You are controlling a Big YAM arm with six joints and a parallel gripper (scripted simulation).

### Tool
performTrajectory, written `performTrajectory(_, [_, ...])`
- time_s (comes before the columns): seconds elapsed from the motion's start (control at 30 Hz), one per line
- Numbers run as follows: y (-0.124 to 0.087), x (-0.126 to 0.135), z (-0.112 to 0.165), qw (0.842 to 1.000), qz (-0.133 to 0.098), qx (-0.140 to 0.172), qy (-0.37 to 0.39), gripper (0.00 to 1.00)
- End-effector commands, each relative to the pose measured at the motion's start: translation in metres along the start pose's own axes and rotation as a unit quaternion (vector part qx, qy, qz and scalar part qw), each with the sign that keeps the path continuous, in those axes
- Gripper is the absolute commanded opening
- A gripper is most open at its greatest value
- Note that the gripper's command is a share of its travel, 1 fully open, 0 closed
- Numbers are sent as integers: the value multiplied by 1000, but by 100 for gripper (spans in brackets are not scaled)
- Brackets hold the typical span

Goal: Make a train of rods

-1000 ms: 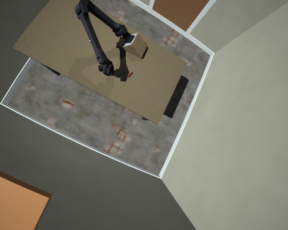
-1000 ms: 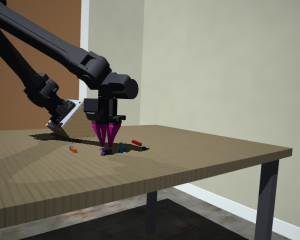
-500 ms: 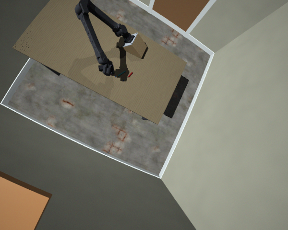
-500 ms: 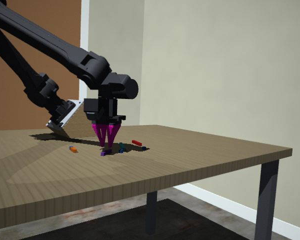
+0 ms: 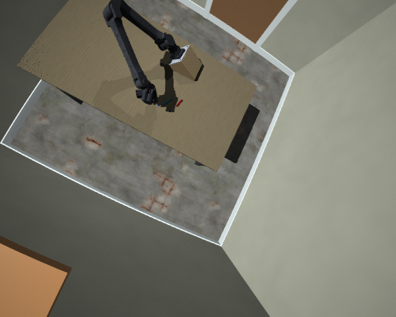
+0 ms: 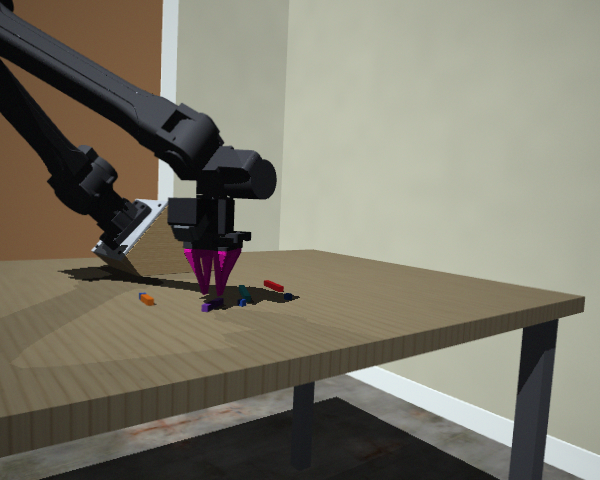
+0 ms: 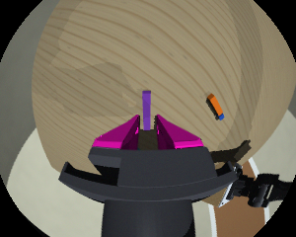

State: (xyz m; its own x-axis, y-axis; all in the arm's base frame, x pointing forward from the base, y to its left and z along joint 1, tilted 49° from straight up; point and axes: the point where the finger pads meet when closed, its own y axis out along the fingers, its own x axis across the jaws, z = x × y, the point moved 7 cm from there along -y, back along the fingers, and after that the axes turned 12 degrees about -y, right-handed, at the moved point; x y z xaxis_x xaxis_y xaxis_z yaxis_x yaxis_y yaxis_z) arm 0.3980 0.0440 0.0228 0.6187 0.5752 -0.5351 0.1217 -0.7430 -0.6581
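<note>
Where my claw [image 5: 153, 100] [image 6: 212, 294] [image 7: 147, 118] is: over the counter [image 5: 208, 112] [image 6: 393, 320] [image 7: 99, 49], pointing down, fingertips just above the purple rod [image 6: 205, 307] [image 7: 146, 106].
Claw opening: parted a little, roughly a quarter of its range; I have hold of nothing.
Magenta fingers [image 6: 231, 266]: one to each side of the purple rod's line in my wrist view, with space showing at both sides.
Purple rod: lying flat on the counter, partly in the arm's shadow.
Orange rod [image 6: 146, 299] [image 7: 215, 104]: flat on the counter, well apart from the purple one and angled differently in my wrist view.
Blue rod at the orange end [image 6: 141, 295] [image 7: 221, 118]: end to end with orange; I can't tell whether they touch.
Turquoise rod [image 5: 167, 101] [image 6: 244, 293]: in the shadow, between the purple and red rods.
Small blue rod [image 5: 159, 105] [image 6: 242, 302]: near turquoise's end.
Red rod [image 5: 179, 102] [image 6: 273, 285]: on the counter beyond turquoise, mostly lit.
Dark blue piece [image 6: 288, 296]: near red, shaded; its length is unclear to me.
Train: three rods are not joined; purple lies apart from the orange-blue pair.
</note>
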Motion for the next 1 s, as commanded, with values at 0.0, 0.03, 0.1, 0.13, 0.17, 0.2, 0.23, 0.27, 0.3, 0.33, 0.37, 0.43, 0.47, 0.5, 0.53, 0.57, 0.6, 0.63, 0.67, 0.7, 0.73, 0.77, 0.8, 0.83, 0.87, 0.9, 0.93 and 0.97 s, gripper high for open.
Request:
performTrajectory(0.0, [-5, 11, 8, 1000, -7, -10, -2, 23])
performTrajectory(0.03, [-5, 11, 8, 1000, -7, -10, -2, 23])
performTrajectory(0.1, [3, 5, 6, 1000, 0, -2, 5, 23])
performTrajectory(0.13, [2, 6, 8, 1000, 0, -3, 3, 23])
performTrajectory(0.17, [1, 7, 9, 1000, -2, -5, 2, 23])
performTrajectory(0.2, [-1, 9, 7, 1000, -5, -6, 4, 23])
performTrajectory(0.23, [-2, 11, 5, 1000, -7, -7, 6, 23])
performTrajectory(0.27, [-3, 11, 5, 1000, -7, -8, 6, 23])
performTrajectory(0.3, [-3, 11, 5, 1000, -7, -8, 6, 23])
performTrajectory(0.33, [-3, 11, 5, 1000, -7, -7, 6, 23])
performTrajectory(0.37, [-3, 11, 5, 1000, -7, -7, 5, 23])
performTrajectory(0.43, [-3, 11, 5, 1000, -7, -7, 5, 23])
performTrajectory(0.47, [-3, 11, 5, 1000, -7, -7, 5, 23])
performTrajectory(0.5, [-3, 11, 5, 1000, -7, -7, 5, 23])
performTrajectory(0.53, [-3, 11, 5, 1000, -7, -7, 5, 23])
performTrajectory(0.57, [-3, 11, 5, 1000, -7, -7, 5, 23])
performTrajectory(0.6, [-3, 11, 5, 1000, -7, -7, 5, 23])
performTrajectory(0.63, [-3, 11, 5, 1000, -7, -7, 5, 23])
performTrajectory(0.67, [-3, 11, 5, 1000, -7, -7, 5, 23])
performTrajectory(0.7, [-3, 11, 5, 1000, -7, -7, 5, 23])
performTrajectory(0.73, [-3, 11, 5, 1000, -7, -7, 5, 23])
performTrajectory(0.77, [-3, 11, 5, 1000, -7, -7, 5, 23])
performTrajectory(0.8, [-3, 11, 5, 1000, -7, -7, 5, 23])
performTrajectory(0.83, [-3, 11, 5, 1000, -7, -7, 5, 23])
performTrajectory(0.87, [-3, 11, 5, 1000, -7, -7, 5, 23])
performTrajectory(0.9, [-3, 11, 5, 1000, -7, -7, 5, 23])
performTrajectory(0.93, [-3, 11, 5, 1000, -7, -7, 5, 23])
performTrajectory(0.97, [-3, 11, 5, 1000, -7, -7, 5, 23])
